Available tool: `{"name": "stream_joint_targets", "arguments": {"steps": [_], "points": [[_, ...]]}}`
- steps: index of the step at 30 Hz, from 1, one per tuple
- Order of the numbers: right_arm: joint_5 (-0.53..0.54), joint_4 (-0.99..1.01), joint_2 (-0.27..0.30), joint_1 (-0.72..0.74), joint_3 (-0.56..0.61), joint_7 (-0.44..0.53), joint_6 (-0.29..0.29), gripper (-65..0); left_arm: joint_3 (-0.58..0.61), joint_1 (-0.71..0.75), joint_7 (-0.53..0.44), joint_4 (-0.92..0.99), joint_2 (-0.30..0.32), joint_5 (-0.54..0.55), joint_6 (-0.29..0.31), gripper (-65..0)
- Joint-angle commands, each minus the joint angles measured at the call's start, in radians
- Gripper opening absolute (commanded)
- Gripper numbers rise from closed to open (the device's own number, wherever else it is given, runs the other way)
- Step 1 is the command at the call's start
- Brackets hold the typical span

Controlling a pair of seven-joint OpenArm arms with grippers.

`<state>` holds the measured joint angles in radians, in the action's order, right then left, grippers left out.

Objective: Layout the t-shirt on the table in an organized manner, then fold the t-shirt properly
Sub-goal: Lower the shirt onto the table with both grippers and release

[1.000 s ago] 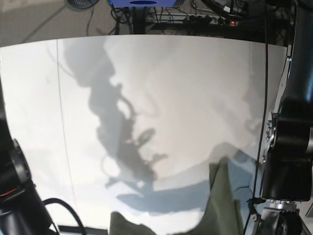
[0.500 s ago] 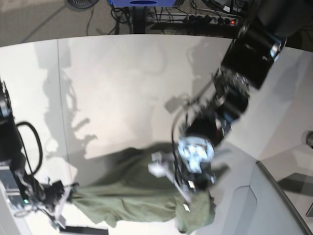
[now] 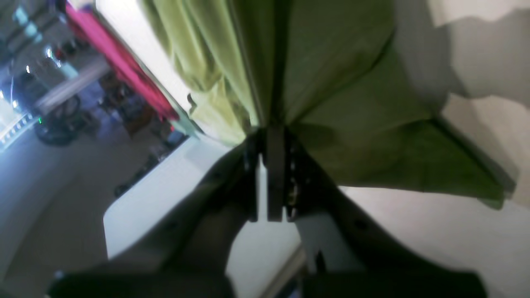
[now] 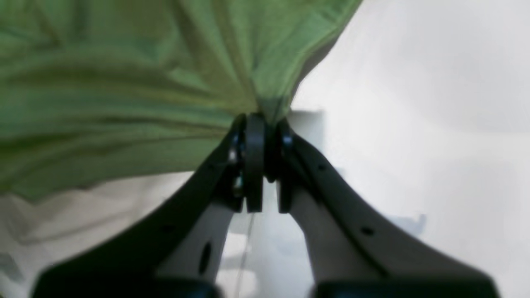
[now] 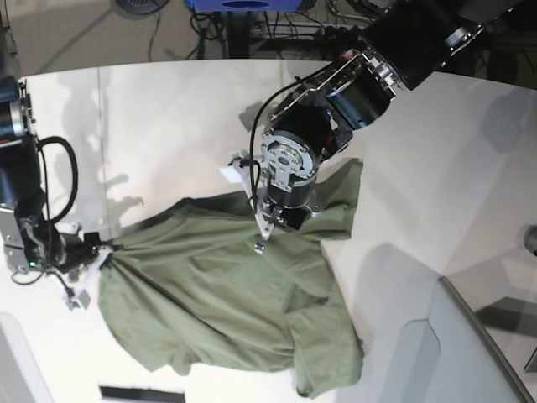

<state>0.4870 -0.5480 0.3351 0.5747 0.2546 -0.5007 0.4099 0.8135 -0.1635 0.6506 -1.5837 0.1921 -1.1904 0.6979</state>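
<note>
The olive-green t-shirt (image 5: 226, 311) lies loosely spread and wrinkled on the white table (image 5: 168, 109), in the lower middle of the base view. My left gripper (image 5: 264, 228) reaches down from the upper right and is shut on the shirt's far edge. Its wrist view shows the fabric (image 3: 352, 95) fanning out from the closed tips (image 3: 273, 136). At the shirt's left corner, my right gripper (image 5: 102, 252) pinches the cloth. In its wrist view the green fabric (image 4: 124, 82) is stretched taut from the tips (image 4: 261, 120).
A grey translucent panel (image 5: 457, 336) stands at the lower right, close to the shirt's bunched right end. A thin dark seam (image 5: 101, 126) runs down the table on the left. Cables and equipment lie beyond the far edge.
Both grippers have moved toward the far side of the table, carrying the shirt. The shirt, bunched near the front edge before, is now drawn out wider and flatter.
</note>
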Motion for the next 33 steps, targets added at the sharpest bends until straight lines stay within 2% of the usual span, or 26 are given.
{"name": "stream_joint_targets", "arguments": {"steps": [1, 3, 5, 6, 7, 9, 11, 13, 15, 17, 19, 21, 22, 23, 24, 26, 29, 33], "points": [[0.005, -0.014, 0.022, 0.028, -0.031, 0.014, 0.002, -53.4, 0.008, -0.021, 0.016, -0.037, -0.004, -0.021, -0.011, -58.3], [0.005, -0.014, 0.04, 0.026, -0.074, 0.014, 0.001, -39.9, 0.03, -0.018, 0.016, -0.068, -0.004, -0.018, -0.011, -50.5], [0.005, -0.014, 0.046, 0.026, -0.111, 0.014, 0.001, -25.4, 0.053, -0.02, 0.016, -0.103, -0.003, 0.014, -0.008, -49.7], [0.005, -0.014, 0.048, 0.026, -0.136, 0.014, 0.001, -21.0, 0.063, -0.024, 0.016, -0.131, 0.0, 0.054, -0.002, -49.5], [0.005, -0.014, 0.058, 0.026, -0.165, 0.014, 0.001, -19.1, 0.068, -0.028, 0.016, -0.166, 0.0, 0.119, 0.0, -49.5], [0.005, -0.014, 0.069, 0.028, -0.228, 0.014, 0.001, -19.1, 0.06, -0.032, 0.016, -0.246, 0.0, 0.241, 0.0, -49.2], [0.005, -0.02, 0.072, 0.029, -0.281, 0.014, 0.001, -19.1, 0.065, -0.061, 0.016, -0.284, 0.0, 0.318, 0.0, -49.4], [0.005, -0.044, 0.074, 0.029, -0.314, 0.003, 0.001, -19.1, 0.056, -0.086, 0.016, -0.286, -0.004, 0.335, 0.0, -49.7], [0.005, -0.102, 0.072, 0.024, -0.315, -0.06, 0.002, -19.2, 0.017, -0.109, 0.016, -0.274, -0.006, 0.341, 0.0, -50.0], [0.005, -0.185, 0.058, 0.005, -0.315, -0.143, 0.005, -22.2, -0.053, -0.126, 0.016, -0.24, -0.018, 0.341, 0.0, -50.2], [0.005, -0.298, 0.012, -0.031, -0.315, -0.209, 0.005, -28.8, -0.141, -0.146, 0.016, -0.175, -0.047, 0.341, 0.0, -50.5], [0.005, -0.426, -0.031, -0.08, -0.315, -0.264, 0.005, -37.5, -0.236, -0.163, 0.015, -0.071, -0.076, 0.341, 0.0, -52.7], [0.005, -0.47, -0.055, -0.1, -0.315, -0.287, 0.005, -42.0, -0.276, -0.169, 0.011, -0.028, -0.092, 0.341, 0.0, -56.1], [0.005, -0.508, -0.092, -0.117, -0.315, -0.313, 0.005, -47.4, -0.319, -0.175, 0.01, 0.024, -0.107, 0.343, -0.005, -62.9], [0.005, -0.533, -0.123, -0.134, -0.315, -0.335, 0.004, -53.9, -0.359, -0.183, 0.008, 0.075, -0.119, 0.343, -0.036, -65.0], [0.005, -0.554, -0.17, -0.166, -0.315, -0.358, 0.002, -63.8, -0.421, -0.201, 0.008, 0.156, -0.13, 0.343, -0.09, -65.0], [0.005, -0.559, -0.241, -0.207, -0.315, -0.361, 0.001, -63.9, -0.506, -0.195, 0.004, 0.223, -0.102, 0.343, -0.119, -65.0], [0.005, -0.565, -0.287, -0.232, -0.315, -0.361, 0.001, -64.2, -0.603, -0.098, -0.12, 0.213, -0.015, 0.392, -0.119, -65.0]]}}
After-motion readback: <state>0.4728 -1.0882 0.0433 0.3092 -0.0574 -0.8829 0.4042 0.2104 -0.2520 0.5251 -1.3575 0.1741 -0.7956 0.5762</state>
